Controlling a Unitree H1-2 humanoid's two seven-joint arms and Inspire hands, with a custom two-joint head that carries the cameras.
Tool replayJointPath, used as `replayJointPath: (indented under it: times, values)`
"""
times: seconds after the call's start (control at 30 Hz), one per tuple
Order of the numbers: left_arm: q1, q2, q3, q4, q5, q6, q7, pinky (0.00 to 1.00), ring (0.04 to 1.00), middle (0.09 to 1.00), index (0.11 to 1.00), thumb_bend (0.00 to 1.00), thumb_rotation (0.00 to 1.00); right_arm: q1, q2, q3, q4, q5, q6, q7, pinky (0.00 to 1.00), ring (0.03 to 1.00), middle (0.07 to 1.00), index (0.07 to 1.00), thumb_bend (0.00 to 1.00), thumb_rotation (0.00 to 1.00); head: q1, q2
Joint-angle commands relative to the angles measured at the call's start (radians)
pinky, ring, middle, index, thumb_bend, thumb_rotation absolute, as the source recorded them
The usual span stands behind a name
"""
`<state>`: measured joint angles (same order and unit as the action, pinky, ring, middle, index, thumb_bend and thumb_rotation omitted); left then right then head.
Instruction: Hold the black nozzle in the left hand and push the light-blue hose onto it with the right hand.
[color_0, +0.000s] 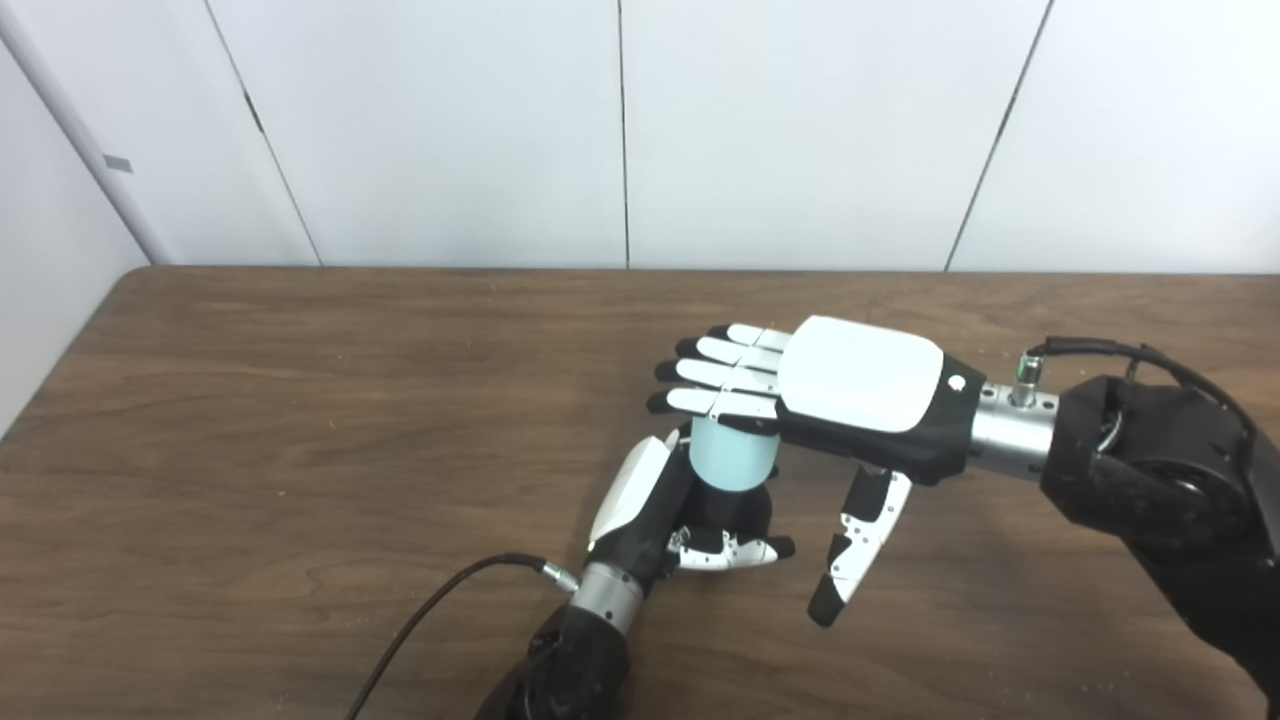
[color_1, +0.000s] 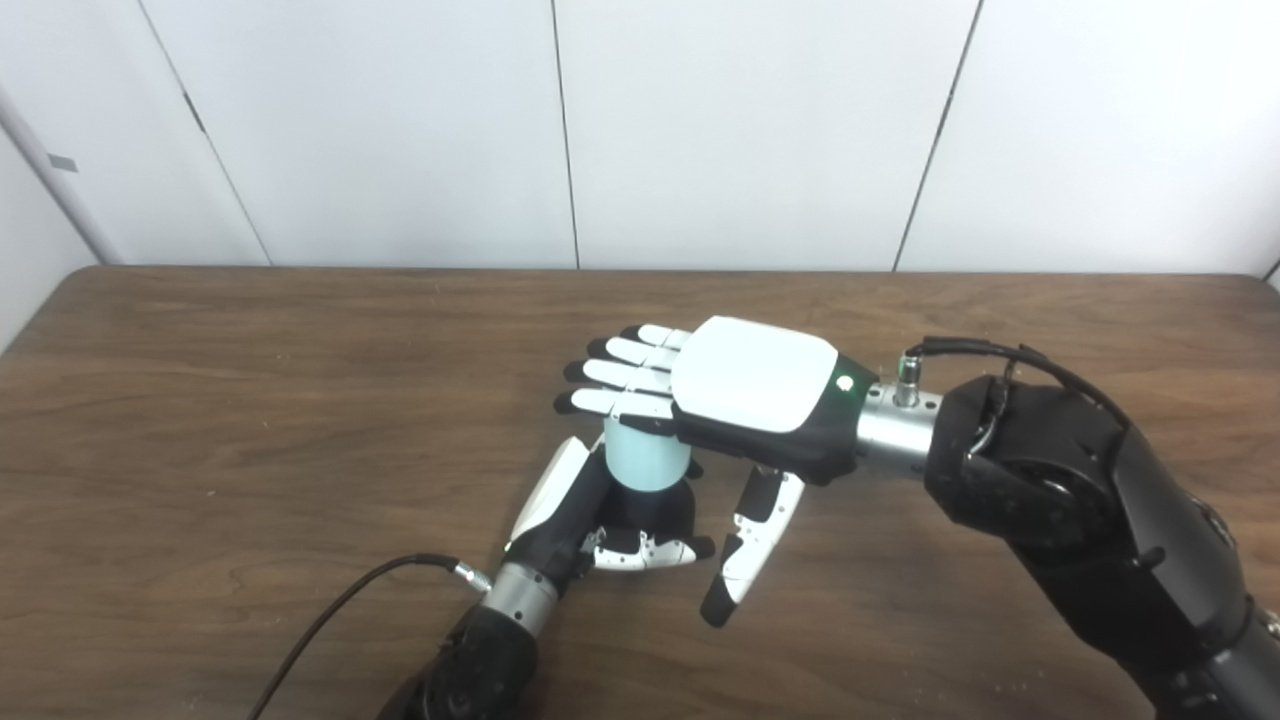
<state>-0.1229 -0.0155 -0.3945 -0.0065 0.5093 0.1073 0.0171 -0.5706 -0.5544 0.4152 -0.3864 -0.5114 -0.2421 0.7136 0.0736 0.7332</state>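
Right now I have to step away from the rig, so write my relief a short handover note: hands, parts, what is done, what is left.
Left hand: shut on the black nozzle, held upright just above the table.
Right hand: open, palm down, fingers flat over the top of the light-blue hose, thumb hanging free.
Parts: the hose stands on the nozzle, its lower end meeting it inside the left hand's grip.
Done: nozzle held, hose placed on it.
Left: how far the hose is seated cannot be seen; probably press down more, then check.
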Motion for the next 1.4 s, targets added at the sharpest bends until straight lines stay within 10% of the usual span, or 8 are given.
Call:
replayJointPath:
  times: [0.0,1.37]
  values:
    - [0.036,0.007,-0.004,0.014,0.001,0.007,-0.014,1.0,0.862,0.807,0.489,0.51,0.07,0.007,-0.035,0.029,-0.009,-0.004,0.002,0.074,1.0,1.0,0.998,0.957,0.92,0.71,0.002,0.001]
    - [0.021,0.014,-0.009,0.012,0.018,0.023,-0.04,1.0,0.862,0.821,0.489,0.51,0.07,0.069,-0.04,0.048,0.007,-0.071,-0.099,-0.037,1.0,1.0,1.0,0.981,0.9,0.72,0.002,0.008]
